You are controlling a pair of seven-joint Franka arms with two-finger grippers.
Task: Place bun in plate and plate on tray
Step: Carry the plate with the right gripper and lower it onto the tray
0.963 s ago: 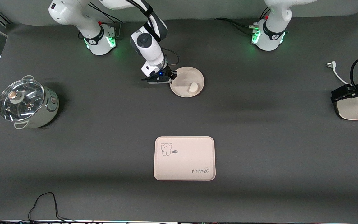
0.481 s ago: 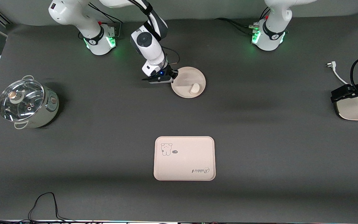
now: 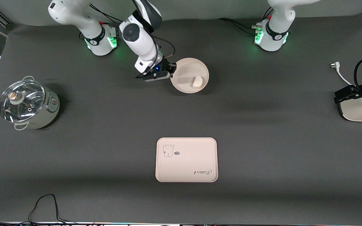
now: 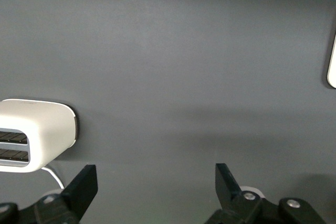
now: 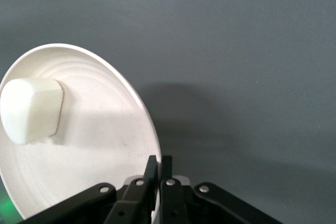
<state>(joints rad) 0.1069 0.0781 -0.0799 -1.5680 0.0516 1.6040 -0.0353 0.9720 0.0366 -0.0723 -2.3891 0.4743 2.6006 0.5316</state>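
Observation:
The round cream plate (image 3: pixel 184 70) is held off the table and tilted, near the robots' bases. My right gripper (image 3: pixel 172 72) is shut on its rim at the edge toward the right arm's base. The off-white bun (image 3: pixel 197 82) lies in the plate. In the right wrist view the gripper (image 5: pixel 158 167) pinches the plate's rim (image 5: pixel 142 124), with the bun (image 5: pixel 30 110) inside. The cream-pink tray (image 3: pixel 186 159) with a bear drawing lies flat on the table, nearer the front camera. My left gripper (image 4: pixel 156 182) is open and empty over bare table at the left arm's end, waiting.
A cream-white electric pot with a glass lid (image 3: pixel 27 104) stands at the right arm's end. A white toaster (image 3: pixel 358 108) with a white cable and a white plug (image 3: pixel 334 66) sits at the left arm's end; it shows in the left wrist view (image 4: pixel 34 134).
My right gripper has lifted the plate with the bun off the table and tilted it. The left arm has not moved.

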